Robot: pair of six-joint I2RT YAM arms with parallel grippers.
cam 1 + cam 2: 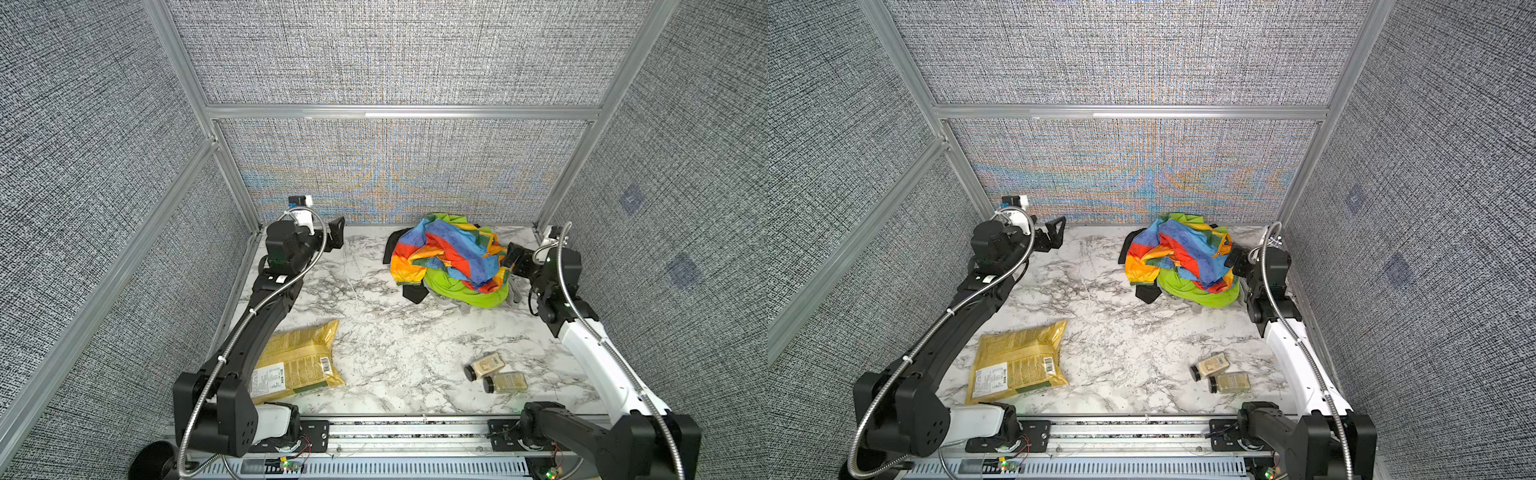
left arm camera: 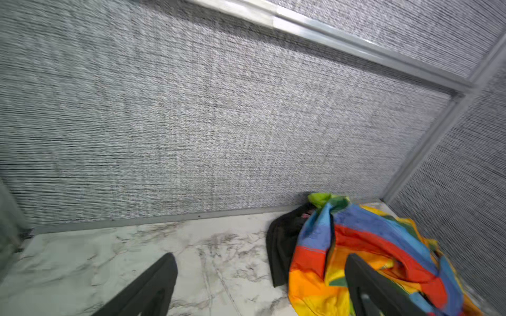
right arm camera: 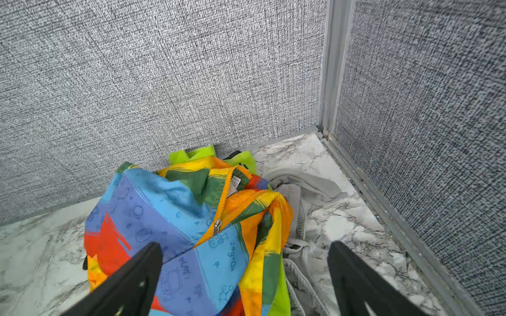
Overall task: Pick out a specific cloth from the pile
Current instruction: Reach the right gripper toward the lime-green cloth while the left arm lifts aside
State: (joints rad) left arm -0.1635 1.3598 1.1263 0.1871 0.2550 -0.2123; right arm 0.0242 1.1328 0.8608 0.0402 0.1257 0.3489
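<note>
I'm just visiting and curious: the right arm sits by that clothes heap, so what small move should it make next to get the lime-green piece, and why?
Probably dip the right jaws toward the lime-green cloth at the near edge of the pile. They stand open and empty beside the rainbow garment, which lies over much of the green.

Laboratory robot test cell. Grey fabric wall panels (image 1: 395, 54) in aluminium framing (image 1: 399, 112) enclose a marble-pattern tabletop (image 1: 395, 332). The left arm (image 1: 253, 328) and right arm (image 1: 594, 353) mount on a bottom-centre rail (image 1: 407, 430).
</note>
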